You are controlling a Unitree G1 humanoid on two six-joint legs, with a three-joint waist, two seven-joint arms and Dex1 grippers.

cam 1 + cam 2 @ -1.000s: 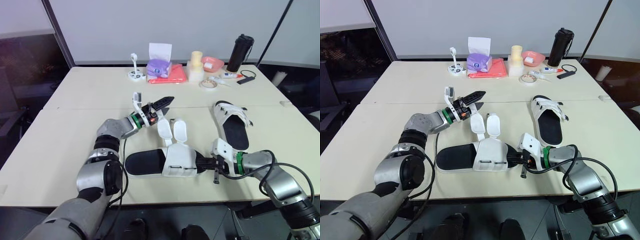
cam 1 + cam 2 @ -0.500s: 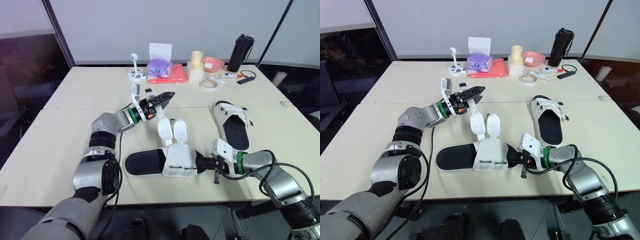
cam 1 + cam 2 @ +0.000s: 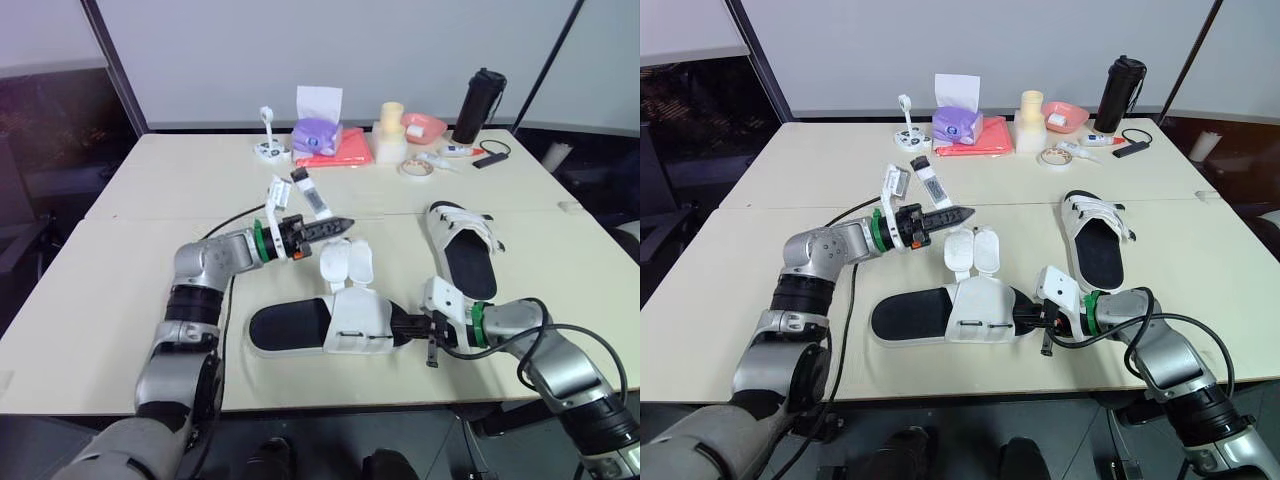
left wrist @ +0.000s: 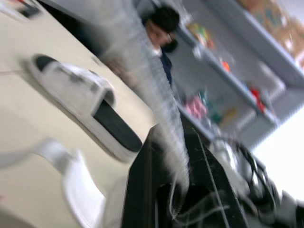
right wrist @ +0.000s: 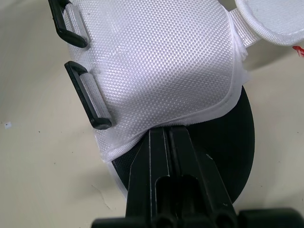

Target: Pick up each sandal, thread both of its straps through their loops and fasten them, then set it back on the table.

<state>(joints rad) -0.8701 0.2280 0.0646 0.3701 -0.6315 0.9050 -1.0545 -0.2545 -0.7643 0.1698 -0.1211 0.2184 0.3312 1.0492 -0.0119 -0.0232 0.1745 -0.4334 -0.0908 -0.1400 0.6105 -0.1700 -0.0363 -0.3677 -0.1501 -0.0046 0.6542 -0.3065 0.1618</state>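
Right wrist cam: right gripper (image 5: pixel 166 134) pinched on the near sandal (image 5: pixel 156 61) at its sole edge, both black loops (image 5: pixel 90 102) unthreaded. Head cam: sandal flat at table (image 3: pixel 150 190) front, straps (image 3: pixel 345 262) flipped open. Left gripper (image 3: pixel 335 224) has fingers together, holding a strap's end.

You've brought the left gripper (image 3: pixel 336 224) up a little and nearer, so it now hovers just beyond the sandal's (image 3: pixel 296 328) upturned straps (image 3: pixel 359 263). Its wrist has turned a little.
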